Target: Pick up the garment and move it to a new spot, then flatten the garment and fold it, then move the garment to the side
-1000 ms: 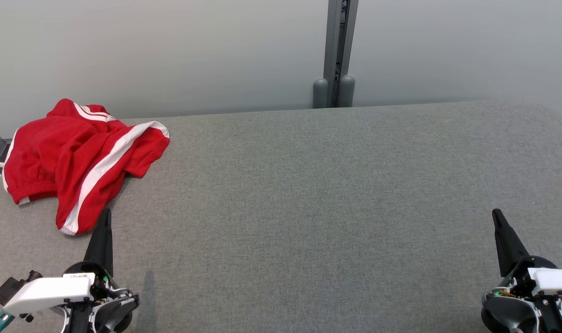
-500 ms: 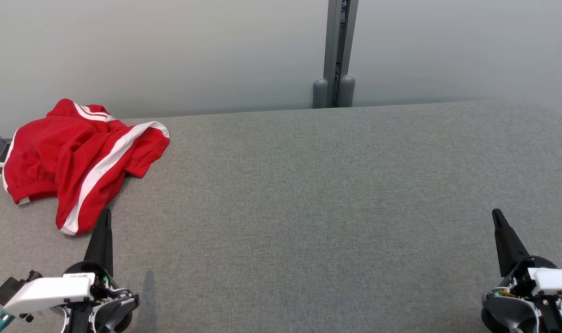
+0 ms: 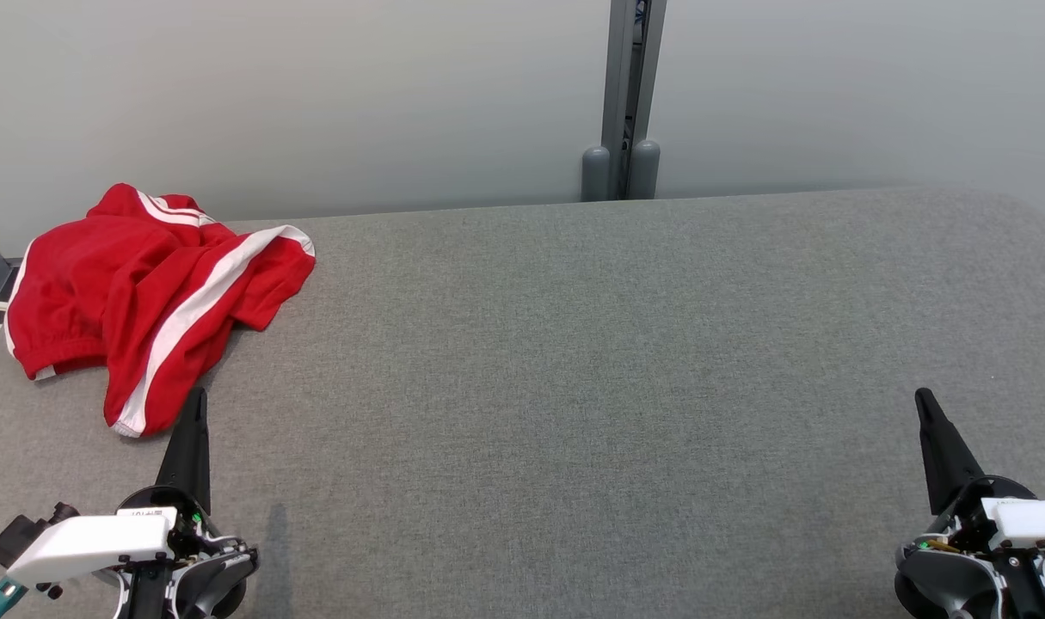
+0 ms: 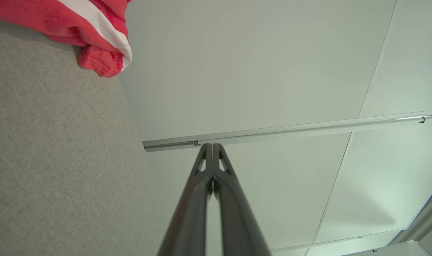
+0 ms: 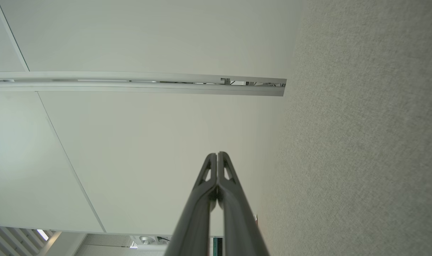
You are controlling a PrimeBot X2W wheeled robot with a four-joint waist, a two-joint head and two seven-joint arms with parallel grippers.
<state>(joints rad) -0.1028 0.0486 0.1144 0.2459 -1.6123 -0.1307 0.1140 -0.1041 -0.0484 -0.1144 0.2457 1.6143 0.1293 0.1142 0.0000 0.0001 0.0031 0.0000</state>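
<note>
Nothing has moved since the earlier frames: both arms rest where they were and the cloth lies unchanged. Crumpled in the upper left of the head view, the red garment (image 3: 144, 292) with white stripes sits on the grey table (image 3: 574, 387), close to the far edge and the left edge. Its broad white stripe gives the long axis, running from the upper right of the heap down to a hem at the lower left. That hem lies just beside the tip of the left gripper (image 3: 197, 400), slightly to its left, with the bulk of the cloth above it in the frame. Across the frame at the lower right, the right gripper (image 3: 925, 402) is well apart from the cloth. Each gripper has its two fingers pressed together and holds nothing. The left arm looks the natural one to reach up and left for the pickup.
</note>
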